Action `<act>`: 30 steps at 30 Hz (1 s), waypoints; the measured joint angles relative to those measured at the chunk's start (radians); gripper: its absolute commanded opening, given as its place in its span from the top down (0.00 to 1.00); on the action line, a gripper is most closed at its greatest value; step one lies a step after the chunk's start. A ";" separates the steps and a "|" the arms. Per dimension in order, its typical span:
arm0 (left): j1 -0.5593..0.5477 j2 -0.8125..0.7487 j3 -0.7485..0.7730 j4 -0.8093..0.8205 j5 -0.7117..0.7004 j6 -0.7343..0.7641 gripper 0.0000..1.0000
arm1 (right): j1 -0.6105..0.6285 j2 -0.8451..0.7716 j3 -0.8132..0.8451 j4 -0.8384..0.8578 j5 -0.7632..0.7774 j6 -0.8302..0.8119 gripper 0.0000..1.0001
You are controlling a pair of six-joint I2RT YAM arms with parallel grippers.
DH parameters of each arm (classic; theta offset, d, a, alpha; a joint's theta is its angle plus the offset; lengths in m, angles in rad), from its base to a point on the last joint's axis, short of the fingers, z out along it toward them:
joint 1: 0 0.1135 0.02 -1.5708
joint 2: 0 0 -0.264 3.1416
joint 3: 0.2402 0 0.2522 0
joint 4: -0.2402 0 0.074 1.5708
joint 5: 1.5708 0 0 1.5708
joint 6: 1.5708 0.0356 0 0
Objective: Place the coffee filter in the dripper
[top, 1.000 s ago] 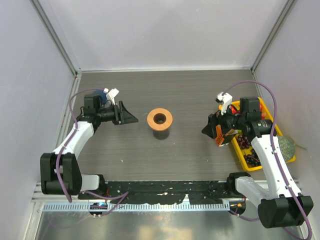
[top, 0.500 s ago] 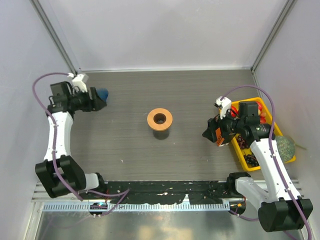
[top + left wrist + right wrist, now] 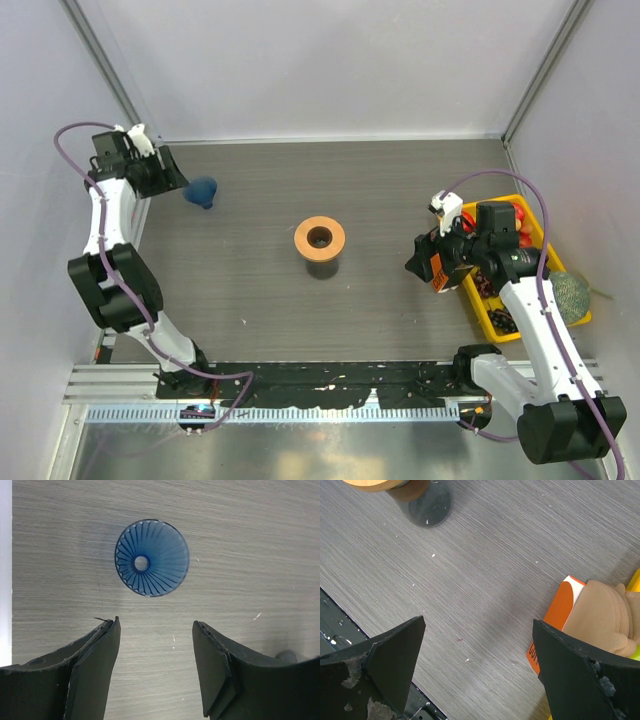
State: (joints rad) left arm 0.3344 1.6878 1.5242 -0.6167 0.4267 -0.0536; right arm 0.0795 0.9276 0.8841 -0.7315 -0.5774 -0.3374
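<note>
The dripper's dark blue ribbed cone (image 3: 203,190) lies on its side at the far left of the table, apart from its wooden ring (image 3: 319,238), which sits on a dark jar at the centre. In the left wrist view the cone (image 3: 152,557) shows its mouth just ahead of my open, empty left gripper (image 3: 156,625), which also shows in the top view (image 3: 176,178). Tan coffee filters (image 3: 600,615) stick out of an orange box (image 3: 559,612) by my open, empty right gripper (image 3: 479,625). In the top view that gripper (image 3: 415,262) is beside the box (image 3: 439,272).
A yellow bin (image 3: 488,318) with small items stands at the right edge, with a green round object (image 3: 572,296) beside it. The dark jar (image 3: 425,502) under the wooden ring shows at the top left of the right wrist view. Walls close in the table on three sides.
My left arm has swung from near the centre to the far left back corner and now faces the blue cone, which has stayed put. My right gripper shifted slightly.
</note>
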 measured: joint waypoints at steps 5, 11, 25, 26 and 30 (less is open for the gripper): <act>0.000 0.081 0.016 0.042 -0.034 -0.065 0.37 | 0.004 0.005 0.000 0.002 0.006 0.000 0.05; 0.000 0.190 0.066 0.071 -0.043 -0.107 0.44 | 0.008 0.029 0.000 0.005 0.011 0.000 0.05; -0.001 0.327 0.083 0.142 -0.059 -0.132 0.58 | 0.015 0.074 0.000 0.014 0.016 0.004 0.04; -0.002 0.339 0.090 0.144 -0.056 -0.135 0.60 | 0.016 0.077 0.000 0.014 0.017 0.004 0.05; -0.009 0.368 0.106 0.150 -0.048 -0.154 0.73 | 0.018 0.085 0.000 0.015 0.019 0.006 0.05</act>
State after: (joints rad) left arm 0.3252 2.0556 1.6299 -0.4664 0.3786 -0.2077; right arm 0.0971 1.0126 0.8845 -0.7166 -0.5587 -0.3317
